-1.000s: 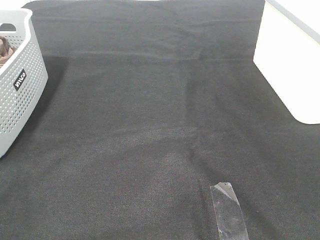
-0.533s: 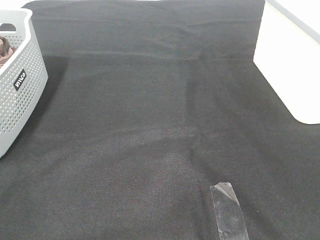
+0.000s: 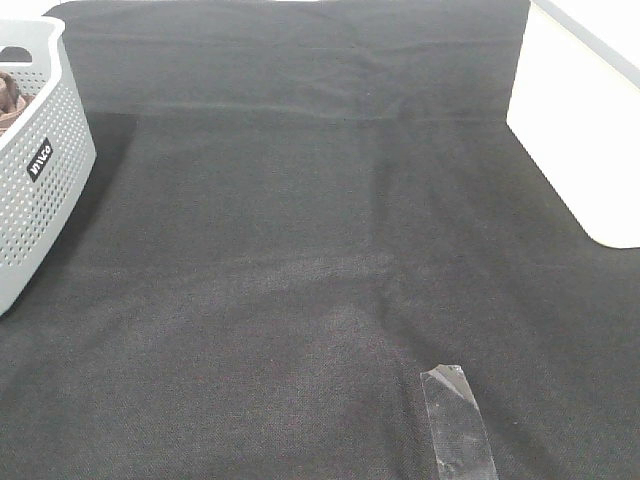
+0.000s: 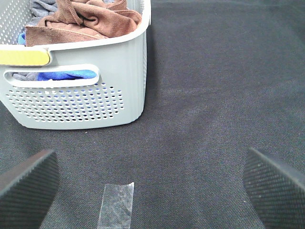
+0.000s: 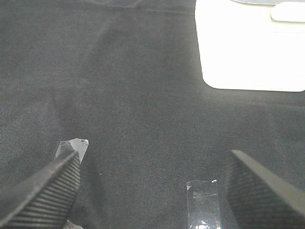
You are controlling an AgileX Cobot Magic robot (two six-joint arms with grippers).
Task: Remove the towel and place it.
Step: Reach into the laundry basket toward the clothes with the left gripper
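Note:
The reddish-brown towel (image 4: 86, 21) lies crumpled inside the grey perforated basket (image 4: 119, 67), on top of blue and grey cloths. In the exterior high view only a small brown bit of the towel (image 3: 8, 98) shows over the basket's rim (image 3: 40, 60) at the far left. My left gripper (image 4: 151, 191) hovers over the black table covering a short way in front of the basket, open and holding nothing. My right gripper (image 5: 152, 195) is also open and empty above the black covering. Neither gripper shows in the exterior high view.
A black cloth (image 3: 300, 250) covers the table. A white bin stands on it at the right. Clear tape strips lie on the cloth: one near the front (image 3: 458, 420), one in front of the basket (image 4: 118, 204), two below the right gripper (image 5: 204, 205).

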